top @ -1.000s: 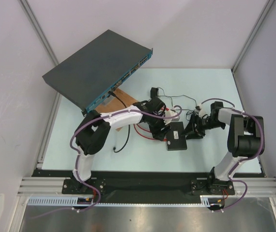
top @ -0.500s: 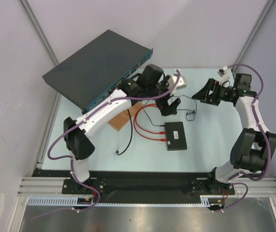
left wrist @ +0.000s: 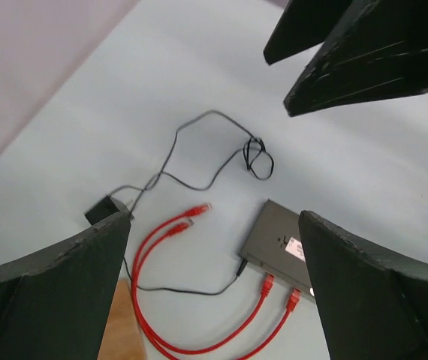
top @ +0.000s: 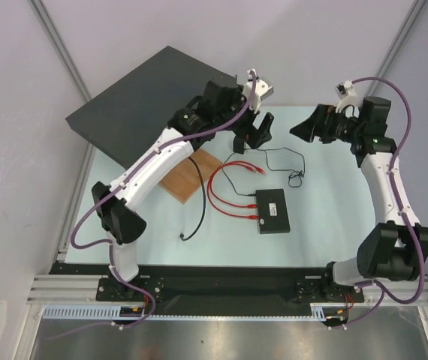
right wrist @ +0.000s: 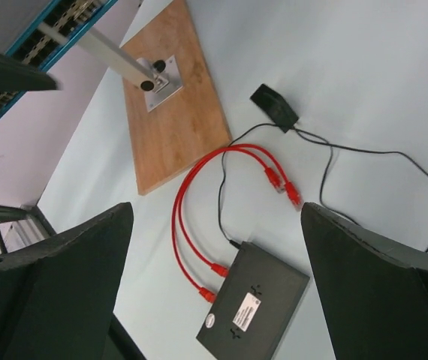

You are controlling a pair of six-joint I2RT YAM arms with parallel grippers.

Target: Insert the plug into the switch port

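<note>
My left claw [top: 251, 135] hangs high over the far side of the surface [top: 327, 217], jaws spread wide and holding nothing. My right claw [top: 302, 129] hovers opposite it, just as wide and just as empty. Below, the small black box [top: 274, 212] lies flat, white label up. The plug [right wrist: 218, 268] on the red cable [right wrist: 175, 217] sits in the switch port [left wrist: 272, 271] on the box's edge, with a second red connector [right wrist: 206, 295] just beside it (both cables loop back across the surface). Their loose ends [right wrist: 274, 180] lie side by side near the black cube [right wrist: 274, 105] with its thin wire. A wooden board [top: 188, 176] lies partly under the rack unit [top: 135, 105].
</note>
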